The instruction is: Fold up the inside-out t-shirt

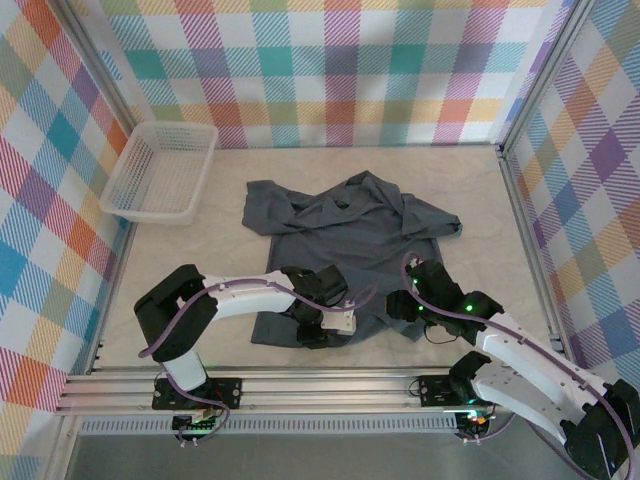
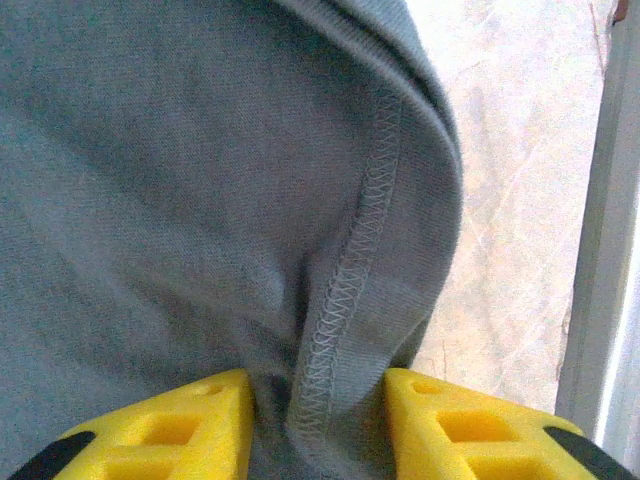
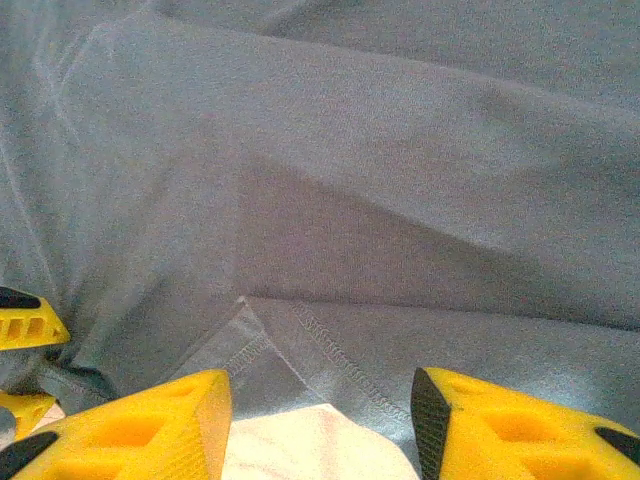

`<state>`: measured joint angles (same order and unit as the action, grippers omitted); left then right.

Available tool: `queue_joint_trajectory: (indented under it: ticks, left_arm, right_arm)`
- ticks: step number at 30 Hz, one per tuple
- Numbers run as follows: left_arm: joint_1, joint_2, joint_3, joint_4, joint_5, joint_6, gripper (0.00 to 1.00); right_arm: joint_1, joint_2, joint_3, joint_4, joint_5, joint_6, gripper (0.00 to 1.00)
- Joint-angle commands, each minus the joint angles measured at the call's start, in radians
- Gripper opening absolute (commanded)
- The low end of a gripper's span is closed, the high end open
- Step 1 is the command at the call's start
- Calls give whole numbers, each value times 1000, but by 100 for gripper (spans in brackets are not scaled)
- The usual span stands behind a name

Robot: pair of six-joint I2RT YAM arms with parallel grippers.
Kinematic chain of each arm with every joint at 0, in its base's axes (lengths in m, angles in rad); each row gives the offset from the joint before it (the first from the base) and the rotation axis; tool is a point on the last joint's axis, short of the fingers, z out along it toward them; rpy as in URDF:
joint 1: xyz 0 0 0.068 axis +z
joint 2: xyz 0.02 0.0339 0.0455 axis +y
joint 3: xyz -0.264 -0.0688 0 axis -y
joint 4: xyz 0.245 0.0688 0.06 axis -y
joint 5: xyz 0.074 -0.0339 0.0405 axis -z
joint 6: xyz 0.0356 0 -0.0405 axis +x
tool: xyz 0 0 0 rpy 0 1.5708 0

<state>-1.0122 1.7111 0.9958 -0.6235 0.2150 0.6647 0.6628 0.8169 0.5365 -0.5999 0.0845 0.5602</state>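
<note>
The left fingers (image 2: 180, 430) are closing on a hem fold of the shirt (image 1: 350, 225), the right fingers (image 3: 150, 420) spread — a shallow pinch could slip.

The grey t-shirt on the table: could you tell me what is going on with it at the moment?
Both arms are at the near hem of the wrinkled t-shirt, which lies spread on the table, not yet folded. The left gripper has a seamed fold of hem between its fingers; it is not clamped yet. The right gripper is open over the hem edge, holding nothing.
</note>
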Motion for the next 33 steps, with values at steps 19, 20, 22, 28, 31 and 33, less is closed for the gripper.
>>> queue_joint_trajectory:
  ticks: [19,20,22,28,31,33]
  left_arm:
    - [-17,-94,-24,-8,1,-65,14]
    - [-17,-96,-29,-3,1,-67,14]
    - [-17,-96,-38,9,3,-71,8]
    - [-14,-111,-56,50,-10,-90,0]
    - [1,-184,-83,120,1,-142,0]
    - [27,-257,-104,175,20,-188,0]
  right_arm:
    - [74,-69,-18,273,-272,-448,60]
    - [76,-72,-26,276,-285,-446,60]
    - [85,-80,-51,297,-325,-434,60]
    - [133,-104,-89,307,-277,-396,59]
    - [134,-159,-90,311,-207,-383,59]
    - [136,-222,-100,339,-170,-403,59]
